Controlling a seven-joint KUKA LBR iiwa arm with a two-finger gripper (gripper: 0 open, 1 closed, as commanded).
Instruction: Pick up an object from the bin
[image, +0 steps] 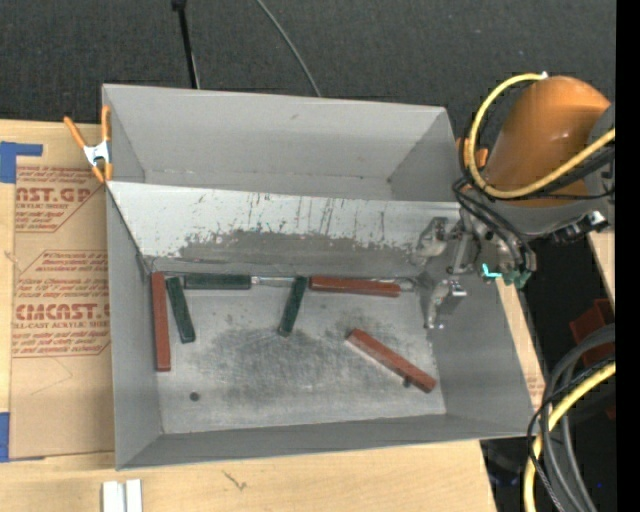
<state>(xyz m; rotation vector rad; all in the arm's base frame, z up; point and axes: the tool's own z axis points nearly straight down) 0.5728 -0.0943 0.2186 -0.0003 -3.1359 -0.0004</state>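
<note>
Two candidates sit nearest. The back-wall red-brown bar lies flat at the foot of the bin's back wall. Its long axis runs L–R in the camera view, and its right end is just beside the gripper, w/ a small gap. The diagonal red-brown bar lies on open floor, below and left of the gripper in the view. It slants upper left to lower right; near, not touching.

The gripper hangs low at the bin's right side, close to the right wall. Can't tell if it's released or clenched, nor which bar it's meant for.

Key relation, as I judge it: both bars lie view-left of the gripper, so any move goes leftward, w/ the grasp closing across a bar's short axis. The back-wall bar is crowded by the wall on one side, so little room there. The diagonal one has bare floor all round, prob. the easier approach.

Further out: tilted green stick mid-bin and flat green stick along the back wall. Left green stick sits beside left red-brown bar by the left wall. All are well apart from the gripper.
</note>
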